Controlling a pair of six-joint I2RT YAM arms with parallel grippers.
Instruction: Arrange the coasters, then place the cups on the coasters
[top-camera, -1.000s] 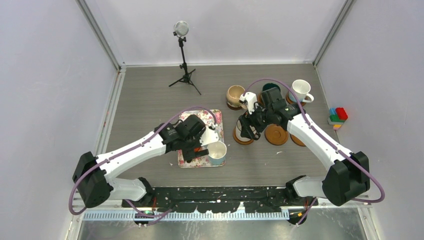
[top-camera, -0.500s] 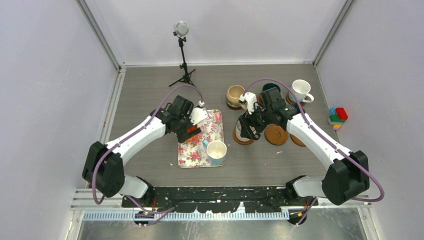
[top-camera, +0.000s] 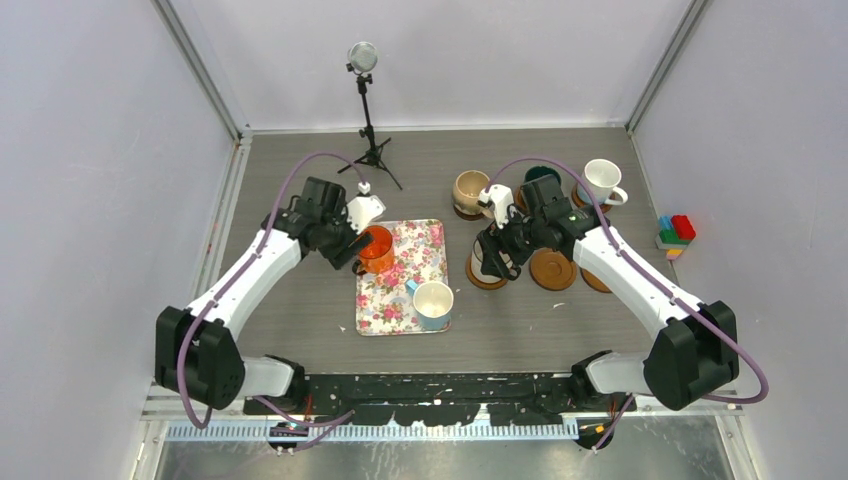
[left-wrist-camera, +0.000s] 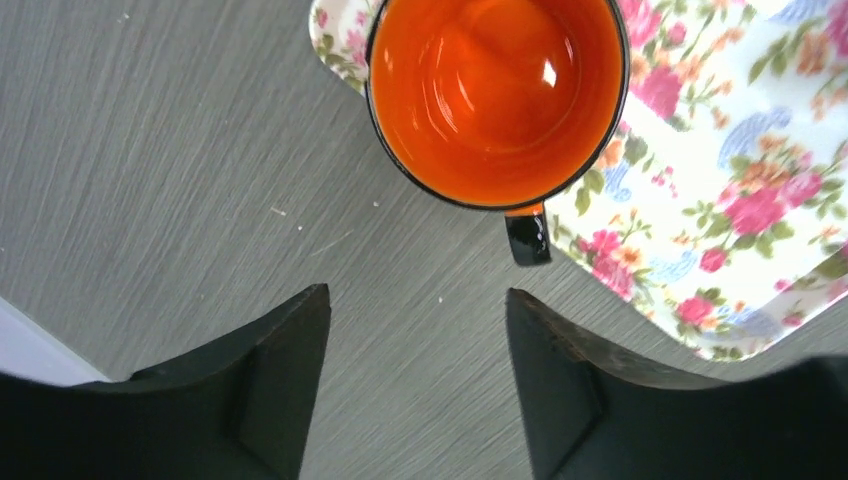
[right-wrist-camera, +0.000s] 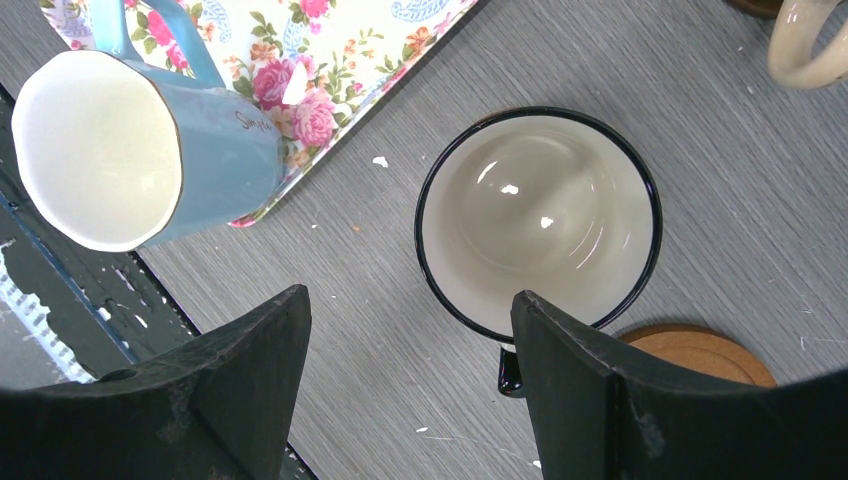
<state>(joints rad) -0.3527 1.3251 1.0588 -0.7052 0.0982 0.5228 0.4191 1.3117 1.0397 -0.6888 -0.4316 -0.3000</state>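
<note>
- Floral tray (top-camera: 395, 300) holds the orange mug (left-wrist-camera: 495, 95) at its far-left corner and the light blue mug (right-wrist-camera: 215, 150) at its near-right corner.
- Left gripper (left-wrist-camera: 415, 295), jaws wide and empty, off the tray's left edge.
- Right gripper (right-wrist-camera: 410, 295), jaws wide, above a cream mug (right-wrist-camera: 540, 215) just right of the tray, beside a bare coaster (right-wrist-camera: 705, 355).

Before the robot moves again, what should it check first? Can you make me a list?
1. Left gripper open and empty: ok.
2. Orange cup upright at the floral tray's corner, handle pointing toward the left gripper: ok.
3. Right gripper open, holding nothing: ok.
4. Black-rimmed cream cup already on a coaster: cannot tell, the right gripper hides it from above.
5. Bare coaster free for a cup: ok.
</note>
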